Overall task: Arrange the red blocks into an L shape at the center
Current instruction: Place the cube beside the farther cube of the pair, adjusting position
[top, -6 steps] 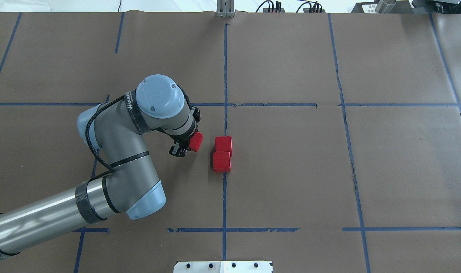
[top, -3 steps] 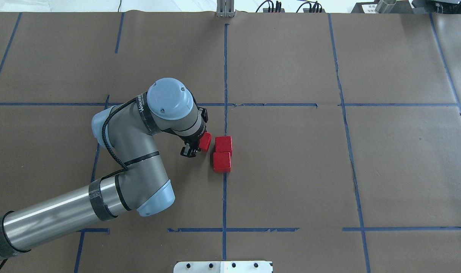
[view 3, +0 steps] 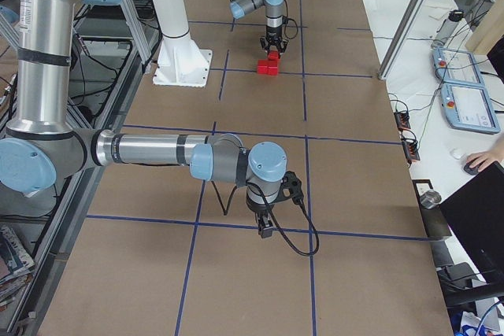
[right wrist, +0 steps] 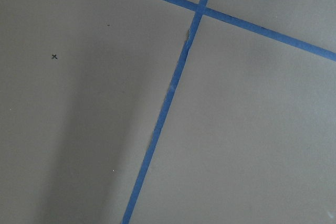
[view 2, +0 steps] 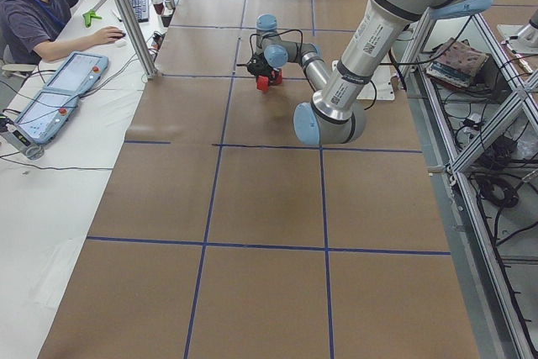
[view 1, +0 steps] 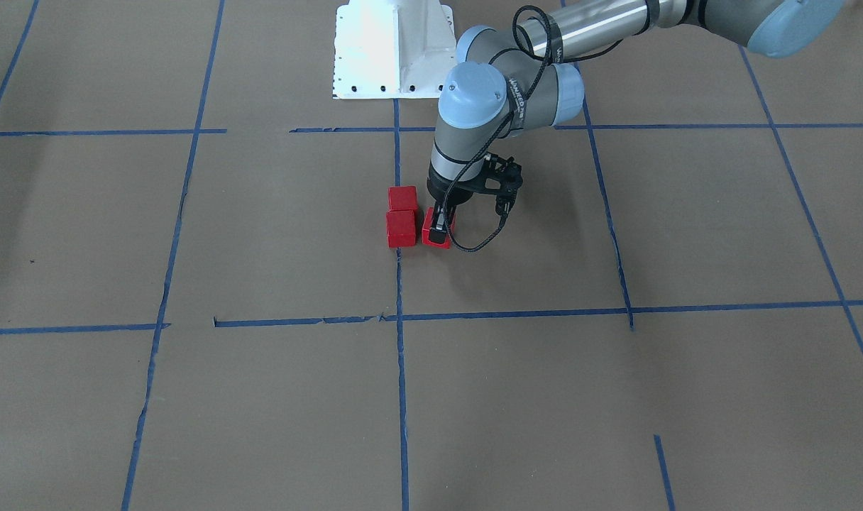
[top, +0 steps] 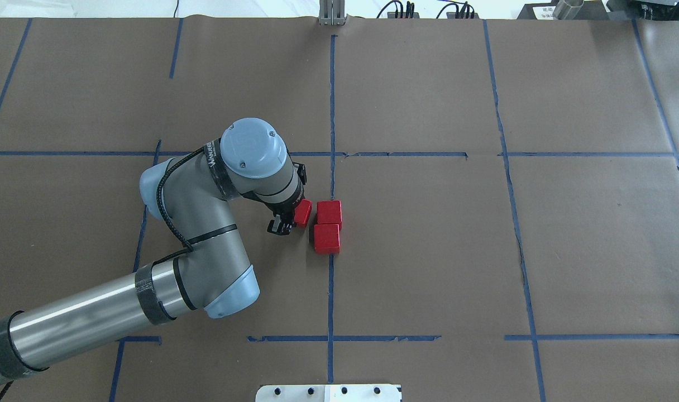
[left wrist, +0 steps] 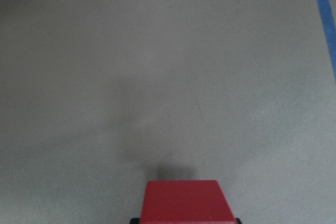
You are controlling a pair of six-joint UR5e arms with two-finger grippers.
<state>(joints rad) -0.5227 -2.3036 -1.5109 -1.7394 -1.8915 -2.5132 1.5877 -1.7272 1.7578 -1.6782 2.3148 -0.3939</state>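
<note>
Two red blocks (top: 329, 212) (top: 326, 238) sit touching on the vertical blue tape line (top: 330, 290) in the brown paper center (top: 406, 251); they also show in the front view (view 1: 401, 227) (view 1: 403, 197). My left gripper (top: 295, 218) is shut on the third red block (top: 302, 213) and holds it low, just left of the farther block with a small gap. That block shows in the front view (view 1: 437, 238) and at the bottom of the left wrist view (left wrist: 189, 202). My right gripper (view 3: 266, 230) shows only in the exterior right view, far from the blocks; I cannot tell whether it is open.
The white robot base (view 1: 392, 50) stands at the table's near edge. A metal post (top: 331, 14) is at the far edge. An operator (view 2: 42, 6) sits at a side desk. Blue tape lines (right wrist: 168, 103) cross the paper under the right wrist.
My left gripper has moved right with the red block, closing most of the gap to the two placed blocks. Those two blocks have not moved.
</note>
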